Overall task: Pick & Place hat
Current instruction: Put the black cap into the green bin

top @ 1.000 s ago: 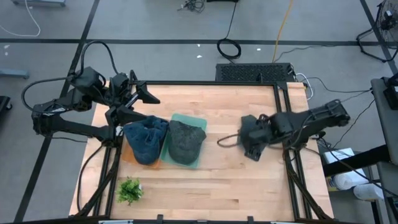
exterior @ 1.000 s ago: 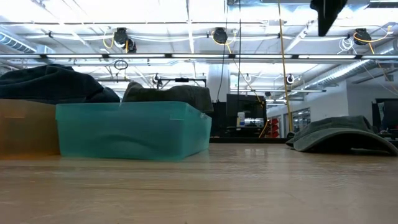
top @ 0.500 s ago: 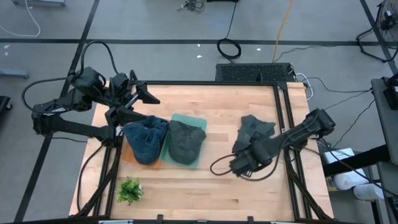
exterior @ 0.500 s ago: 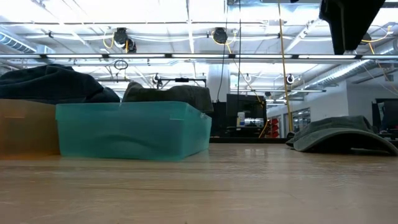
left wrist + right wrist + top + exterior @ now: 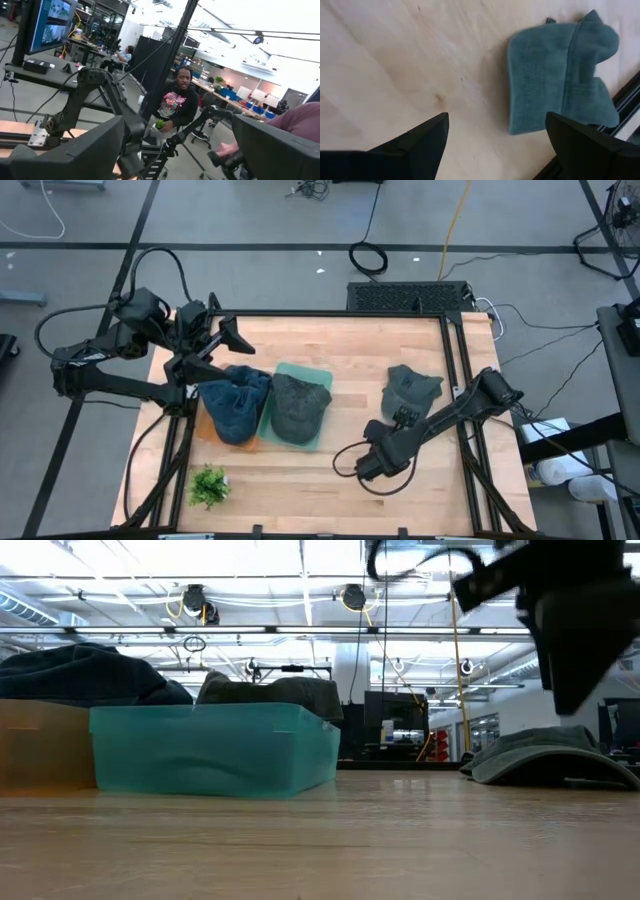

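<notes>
A grey-green hat (image 5: 410,388) lies flat on the wooden table toward its right side; it also shows in the low view (image 5: 550,758) and the right wrist view (image 5: 557,80). My right gripper (image 5: 368,468) (image 5: 496,120) hangs open above bare wood, nearer the table's near edge and left of the hat. It touches nothing. In the low view it shows as a dark mass (image 5: 575,630) above the hat. My left gripper (image 5: 228,348) (image 5: 177,127) is open and waits by the far left corner, above the bins.
A teal bin (image 5: 318,438) (image 5: 215,750) holds a dark grey hat (image 5: 298,402). Beside it on the left, an orange bin (image 5: 45,745) holds a blue hat (image 5: 235,405). A small green plant (image 5: 208,485) stands near the near left corner. A person (image 5: 177,100) sits beyond the table.
My right gripper has moved from over the grey-green hat toward the table's near edge and leftward, staying open. The hat is now uncovered in the high view and has not moved.
</notes>
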